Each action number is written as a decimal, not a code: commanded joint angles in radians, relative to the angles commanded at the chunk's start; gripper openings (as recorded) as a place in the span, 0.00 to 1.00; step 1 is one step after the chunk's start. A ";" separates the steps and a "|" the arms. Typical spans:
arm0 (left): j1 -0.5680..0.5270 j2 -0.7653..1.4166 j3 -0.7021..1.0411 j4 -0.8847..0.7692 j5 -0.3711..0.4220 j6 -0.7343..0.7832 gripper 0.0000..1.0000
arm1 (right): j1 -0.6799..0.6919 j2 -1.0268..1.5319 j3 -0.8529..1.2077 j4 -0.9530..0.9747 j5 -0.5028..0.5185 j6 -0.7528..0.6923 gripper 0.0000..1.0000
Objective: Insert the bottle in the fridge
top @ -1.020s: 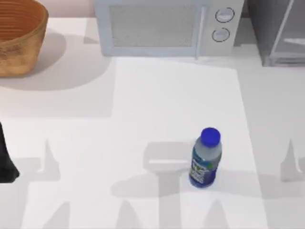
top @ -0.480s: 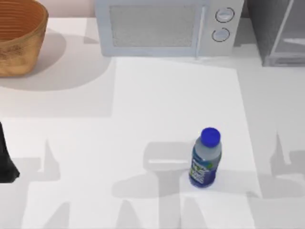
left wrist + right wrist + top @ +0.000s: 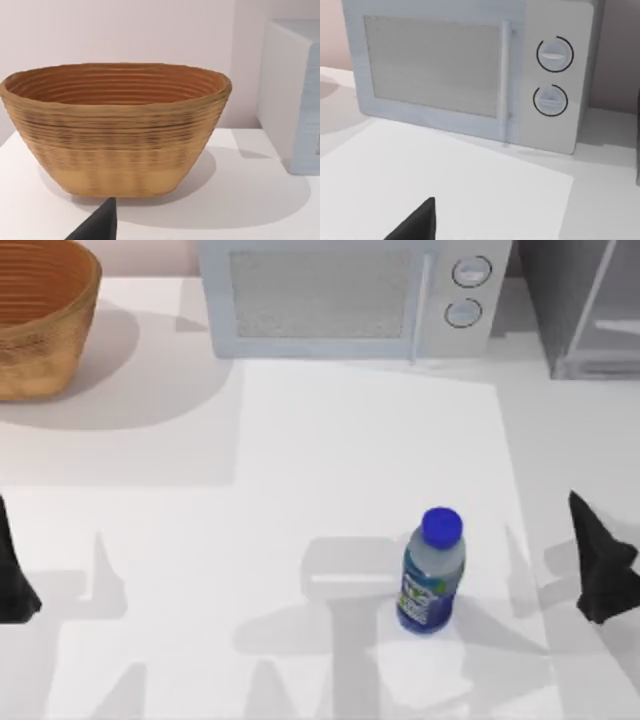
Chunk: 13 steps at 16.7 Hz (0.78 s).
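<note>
The bottle (image 3: 431, 572) stands upright on the white table, right of centre, clear with a blue cap and a blue-and-green label. The fridge (image 3: 582, 308), a dark grey cabinet with a light frame, sits at the back right corner. My right gripper (image 3: 598, 562) hangs at the table's right edge, to the right of the bottle and apart from it; a dark tip of it (image 3: 417, 223) shows in the right wrist view. My left gripper (image 3: 12, 575) stays parked at the left edge, far from the bottle.
A white microwave (image 3: 345, 295) with two round dials stands at the back centre, left of the fridge, and faces the right wrist camera (image 3: 470, 70). A woven basket (image 3: 40, 315) sits at the back left, close in the left wrist view (image 3: 115, 130).
My right gripper has come into the top view from the right edge, moving left toward the bottle. The bottle and the left arm have not moved.
</note>
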 joint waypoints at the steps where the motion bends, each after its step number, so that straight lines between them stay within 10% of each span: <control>1: 0.000 0.000 0.000 0.000 0.000 0.000 1.00 | 0.032 0.096 -0.004 0.083 -0.006 -0.002 1.00; 13: 0.000 0.000 0.000 0.000 0.000 0.000 1.00 | 0.314 0.955 -0.026 0.845 -0.053 -0.022 1.00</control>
